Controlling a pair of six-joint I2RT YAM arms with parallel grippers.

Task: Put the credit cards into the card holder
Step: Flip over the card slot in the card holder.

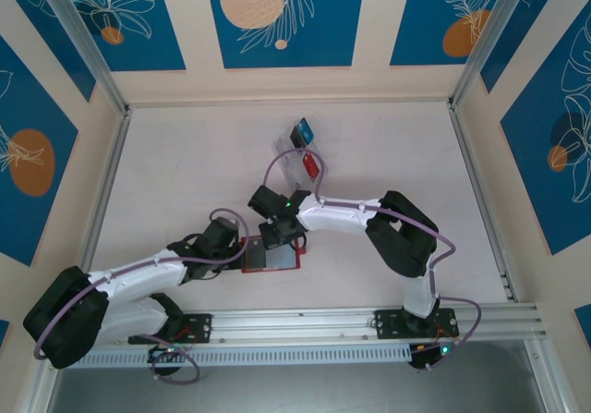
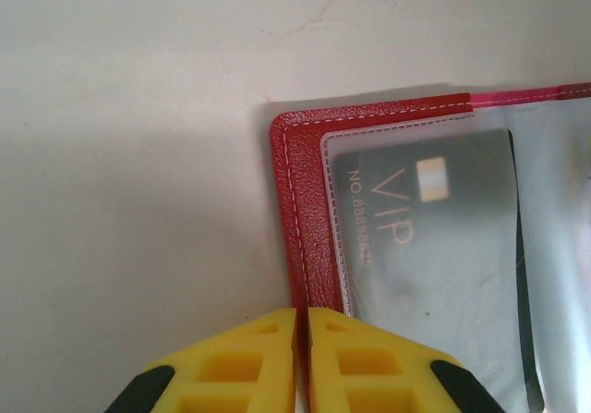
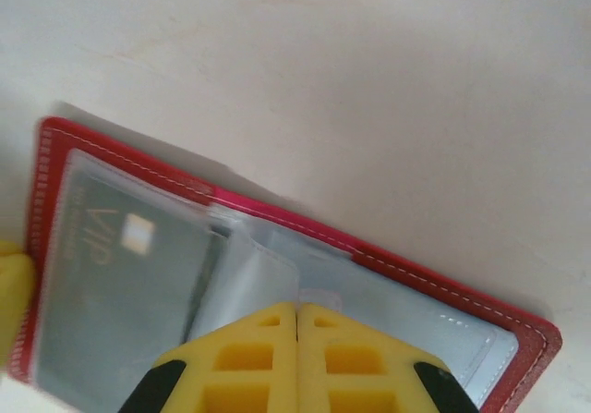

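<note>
One red card holder (image 2: pixel 309 237), one clear rack (image 1: pixel 294 159), four credit cards (image 2: pixel 425 210), two robot arms (image 1: pixel 342 214)

The red wallet (image 1: pixel 273 258) lies open and flat at the near middle, its edge stitched in white and its clear sleeves facing up. A dark card (image 2: pixel 425 219) (gold "VIP" lettering) sits inside an end sleeve. A blue card (image 1: pixel 305 132) and a red card (image 1: pixel 312 165) stand well behind the wallet.

Seen from above and behind the arm bases, the top external camera takes in the whole pale surface (image 1: pixel 185 173). Each wrist camera looks close past its own gripper, the left gripper (image 2: pixel 301 325) and the right gripper (image 3: pixel 296 316), onto the open red card holder (image 2: pixel 309 247), which all three views share.
</note>
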